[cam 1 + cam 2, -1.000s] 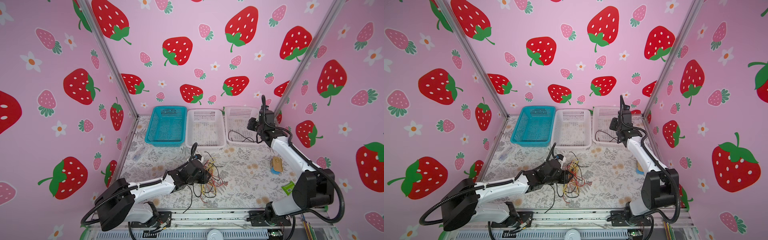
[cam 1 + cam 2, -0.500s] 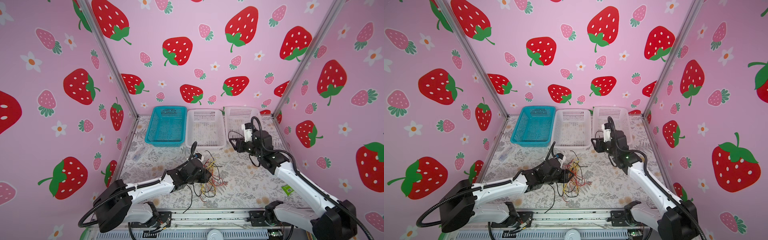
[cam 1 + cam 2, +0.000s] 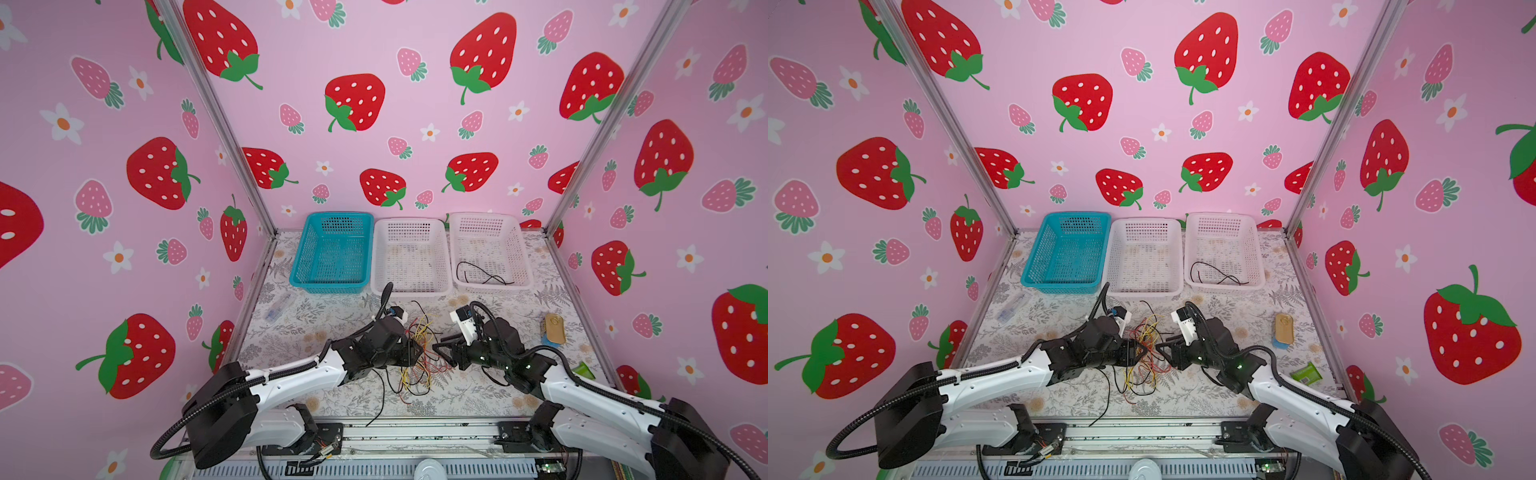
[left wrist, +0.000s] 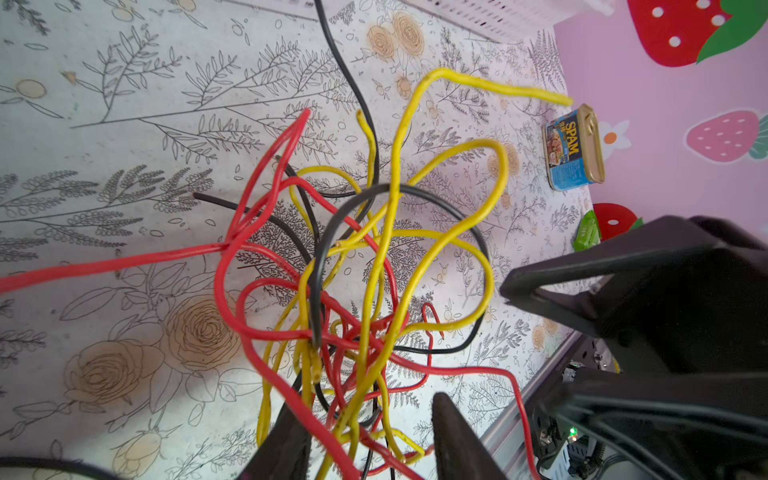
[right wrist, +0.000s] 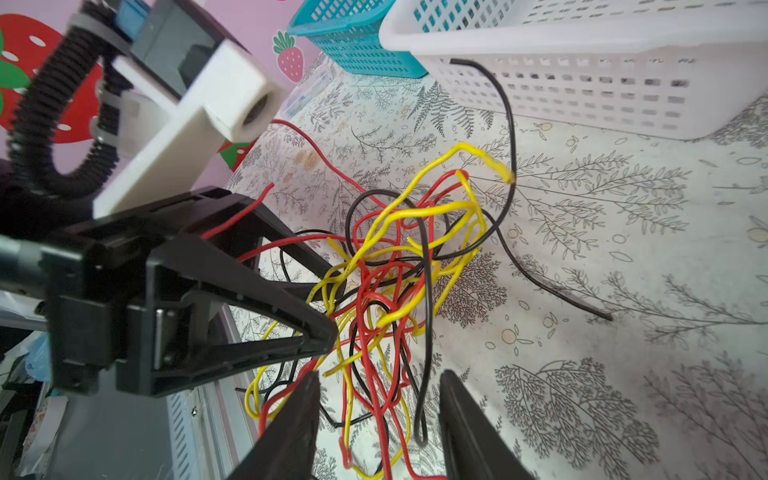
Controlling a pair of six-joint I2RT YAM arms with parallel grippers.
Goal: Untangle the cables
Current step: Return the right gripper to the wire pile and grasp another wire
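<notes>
**Two grippers face off across a knot of wire**

Near the front of the bench (image 3: pixel 316 320), the cables (image 3: pixel 415 376) in red, yellow and black sit in one loose knot. Their loops stand up off the flowered cover, and a black end trails toward the front rail. The left gripper (image 3: pixel 417 353) is in among them from its own side. Its jaws are part-way apart, with red and yellow strands running through the gap, gripped between them. The right gripper (image 3: pixel 439 351) points straight back at it from the opposite side. Its jaws are likewise apart but empty, the tips just beside the knot's edge.

So the knot lies between the two, on the line that joins them, and the left arm is the nearer. Any pull to free a strand would likely run along that line, the right side drawing outward while the left steadies the rest. Well apart, at the back, a single black cable (image 3: pixel 482 272) lies looped in the right-hand white basket (image 3: pixel 524 266).
</notes>
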